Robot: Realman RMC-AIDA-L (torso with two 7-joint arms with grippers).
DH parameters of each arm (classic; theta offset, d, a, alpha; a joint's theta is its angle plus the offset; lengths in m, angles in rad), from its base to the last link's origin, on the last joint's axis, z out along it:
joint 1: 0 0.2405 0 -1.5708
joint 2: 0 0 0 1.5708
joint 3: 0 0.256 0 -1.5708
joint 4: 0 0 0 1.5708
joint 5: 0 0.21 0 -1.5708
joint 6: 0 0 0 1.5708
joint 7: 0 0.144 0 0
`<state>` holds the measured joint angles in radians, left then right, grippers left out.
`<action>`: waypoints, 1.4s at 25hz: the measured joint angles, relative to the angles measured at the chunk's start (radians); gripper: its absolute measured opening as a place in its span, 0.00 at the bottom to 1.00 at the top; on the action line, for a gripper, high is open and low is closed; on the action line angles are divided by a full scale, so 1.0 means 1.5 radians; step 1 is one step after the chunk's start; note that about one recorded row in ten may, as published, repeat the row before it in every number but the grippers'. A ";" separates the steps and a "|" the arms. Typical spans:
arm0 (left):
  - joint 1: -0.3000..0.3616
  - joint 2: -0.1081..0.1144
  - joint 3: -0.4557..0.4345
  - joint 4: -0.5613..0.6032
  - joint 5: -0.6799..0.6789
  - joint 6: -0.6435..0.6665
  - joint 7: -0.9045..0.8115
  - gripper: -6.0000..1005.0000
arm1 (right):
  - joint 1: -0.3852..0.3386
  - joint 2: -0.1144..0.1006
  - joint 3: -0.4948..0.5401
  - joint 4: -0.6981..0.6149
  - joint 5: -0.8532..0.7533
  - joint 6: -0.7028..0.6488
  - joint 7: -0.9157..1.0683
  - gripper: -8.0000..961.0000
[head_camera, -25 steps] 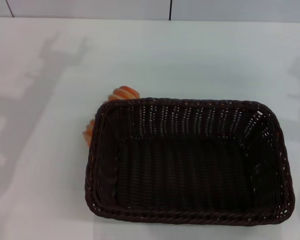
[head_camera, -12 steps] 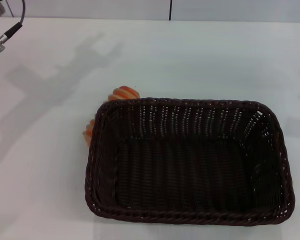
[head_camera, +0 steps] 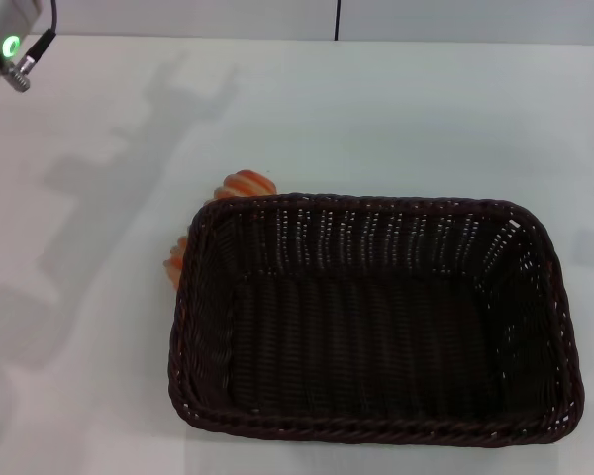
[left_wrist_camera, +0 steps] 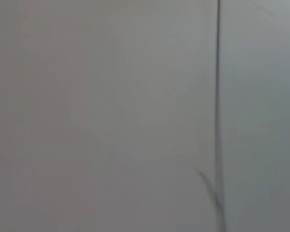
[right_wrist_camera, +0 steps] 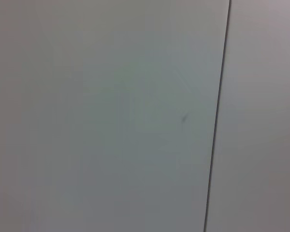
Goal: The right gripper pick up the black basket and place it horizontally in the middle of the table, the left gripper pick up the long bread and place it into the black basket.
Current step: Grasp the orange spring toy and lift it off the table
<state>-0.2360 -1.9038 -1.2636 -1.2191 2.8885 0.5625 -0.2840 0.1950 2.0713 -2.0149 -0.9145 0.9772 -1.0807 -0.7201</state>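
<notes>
White table (head_camera: 376, 119) seen w/ black basket (head_camera: 376, 322) set flat on it. Long bread (head_camera: 246, 185) lies touching basket's far-left corner.

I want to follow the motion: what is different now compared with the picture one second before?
The left arm with its green light has come into the head view at the far left corner; its gripper is out of sight. The black basket, the bread behind its left rim, and the table have not moved.

Bright, even light; soft grey shadows
</notes>
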 joint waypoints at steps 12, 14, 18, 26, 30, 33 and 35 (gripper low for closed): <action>-0.023 -0.024 -0.039 -0.191 -0.001 -0.426 0.123 0.77 | 0.010 -0.002 0.007 0.012 -0.002 0.001 0.002 0.23; -0.025 -0.028 -0.045 -0.212 -0.001 -0.470 0.130 0.77 | 0.015 -0.002 0.008 0.018 -0.002 0.002 0.003 0.23; -0.027 -0.063 -0.088 -0.308 -0.004 -0.692 0.192 0.77 | 0.020 -0.002 0.011 0.025 -0.002 0.006 0.003 0.23; -0.059 -0.102 -0.171 -0.405 -0.072 -1.005 0.294 0.77 | 0.015 0.003 0.035 0.043 0.005 0.005 0.034 0.23; -0.100 -0.104 -0.225 -0.391 -0.123 -1.106 0.339 0.77 | 0.013 0.003 0.051 0.049 0.005 0.007 0.073 0.23; -0.143 -0.104 -0.246 -0.355 -0.129 -1.162 0.347 0.77 | 0.014 0.002 0.053 0.054 0.003 0.007 0.087 0.23; -0.172 -0.103 -0.258 -0.320 -0.124 -1.192 0.348 0.77 | 0.016 0.002 0.053 0.055 0.002 0.007 0.088 0.23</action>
<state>-0.4938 -2.0589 -1.6512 -1.6996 2.7021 -1.2259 0.2373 0.2188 2.0745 -1.9356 -0.8324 0.9796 -1.0708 -0.5876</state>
